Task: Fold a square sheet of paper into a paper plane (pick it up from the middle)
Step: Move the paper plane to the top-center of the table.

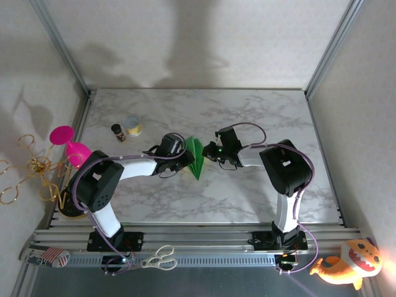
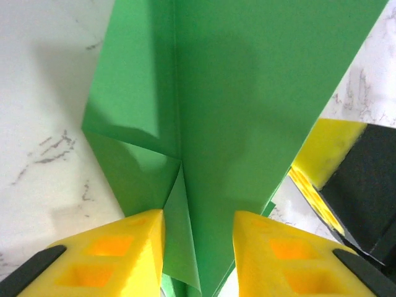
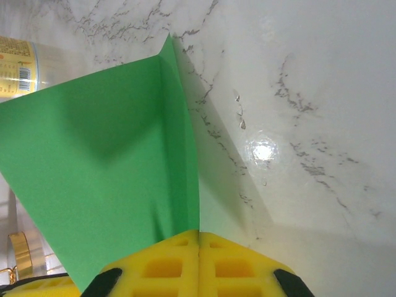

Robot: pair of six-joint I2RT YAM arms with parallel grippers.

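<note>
The square sheet of paper is folded into a narrow green pointed dart, the paper plane (image 1: 196,158), standing on edge at the middle of the marble table (image 1: 247,111). My left gripper (image 1: 185,159) is at its left side. In the left wrist view its yellow fingers (image 2: 142,241) stand apart, astride the plane's folded layers (image 2: 235,93), with a loose flap curling between them. My right gripper (image 1: 207,153) meets the plane from the right. In the right wrist view that gripper (image 3: 199,234) is shut, pinching the plane's (image 3: 105,154) creased edge in the seam.
A small tin (image 1: 132,126) and a dark little bottle (image 1: 117,132) stand behind and left of the plane. A pink cup (image 1: 71,147) and gold wire (image 1: 25,167) sit off the table's left edge. Scissors (image 1: 159,258) lie on the near rail; a plush toy (image 1: 346,263) sits near right.
</note>
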